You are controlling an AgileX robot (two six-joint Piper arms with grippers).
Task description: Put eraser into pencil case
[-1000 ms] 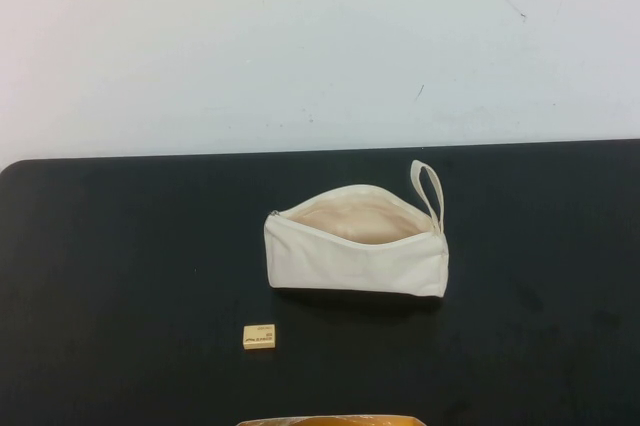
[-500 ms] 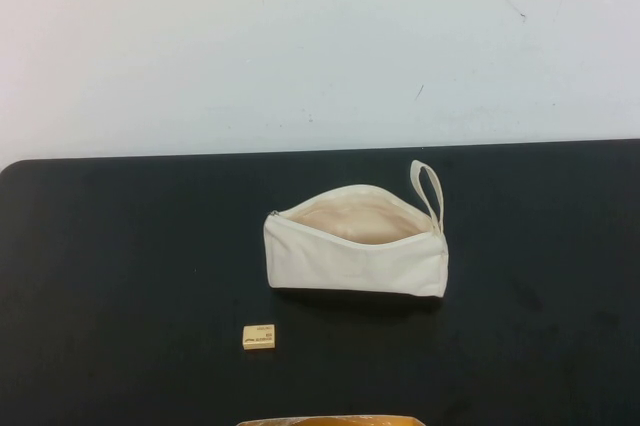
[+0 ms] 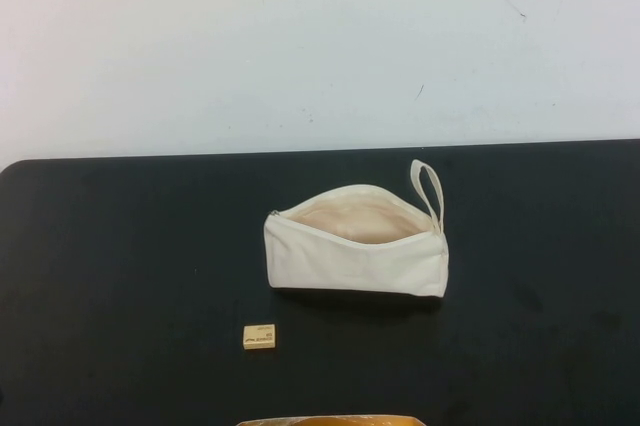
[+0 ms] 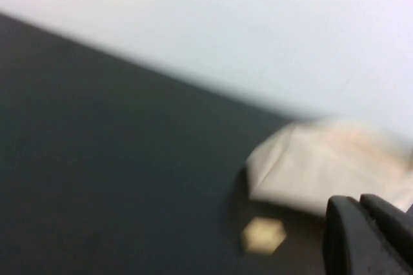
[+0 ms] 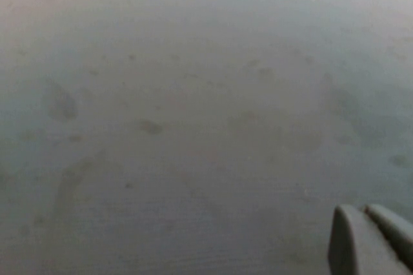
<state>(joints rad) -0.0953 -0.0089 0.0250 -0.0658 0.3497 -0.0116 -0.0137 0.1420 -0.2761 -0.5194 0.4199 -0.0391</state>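
Cream pencil case [image 3: 356,254] gapes open; eraser [image 3: 259,337] lies apart, nearer the robot. Left gripper [image 4: 371,236] and right gripper [image 5: 371,239] show at their wrist views' edges, opening cannot be told, nothing visibly held. Risk: the tiny, flat eraser may skid from a pinch, or catch the soft zip edge.

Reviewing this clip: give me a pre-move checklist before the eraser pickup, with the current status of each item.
1. Pencil case mouth unzipped, beige lining showing: ok.
2. Eraser lying flat on the black table, apart from the pouch, nothing on it: ok.
3. Left gripper has the eraser in its wrist view: ok; finger state: cannot tell.
4. Right gripper over bare table, away from both items: ok; finger state: cannot tell.
5. Neither arm shows in the high view, so the path to the eraser looks unobstructed: ok.
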